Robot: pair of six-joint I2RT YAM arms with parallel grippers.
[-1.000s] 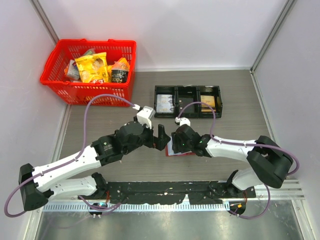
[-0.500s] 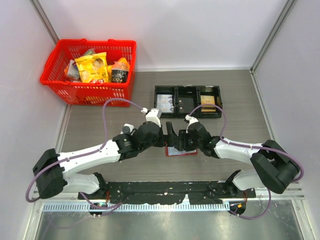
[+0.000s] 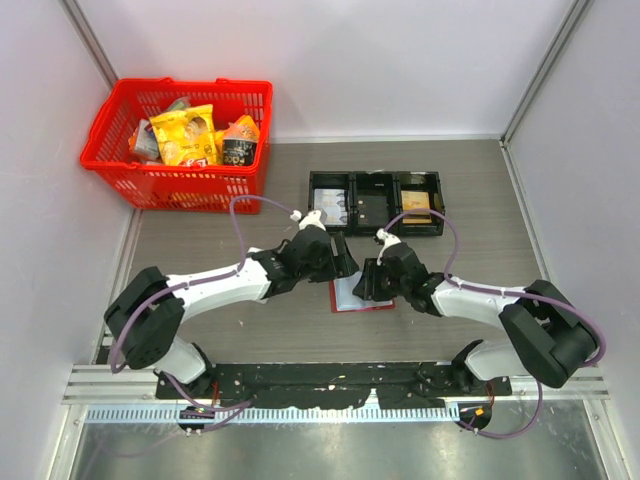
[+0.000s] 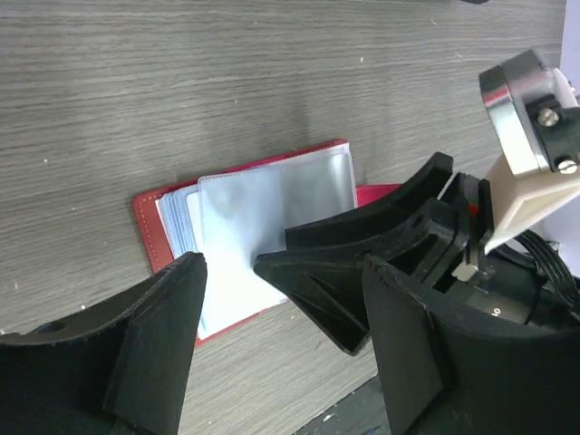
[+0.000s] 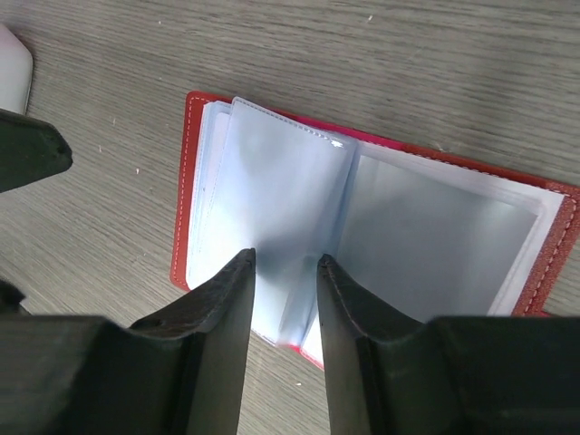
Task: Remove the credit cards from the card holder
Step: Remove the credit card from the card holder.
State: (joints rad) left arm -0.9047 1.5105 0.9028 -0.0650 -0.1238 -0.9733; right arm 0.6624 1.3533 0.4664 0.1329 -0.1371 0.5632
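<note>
One card holder (image 3: 352, 296) lies spread open on the worktop (image 5: 408, 54) near the black tray (image 3: 376, 176); over it we see the left fingers (image 4: 154, 344) wide apart, holding nothing, and the right fingers (image 5: 217, 326) narrowly apart (straddling a clear sleeve (image 5: 272, 177)).

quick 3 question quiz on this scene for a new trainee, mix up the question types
1. True or false: the card holder lies open on the table.
2. How many compartments does the black tray have? A two, B three, C four.
3. Fill in: the right gripper sits over the holder's clear ____.
Key: 1 true; 2 B; 3 sleeves.
</note>
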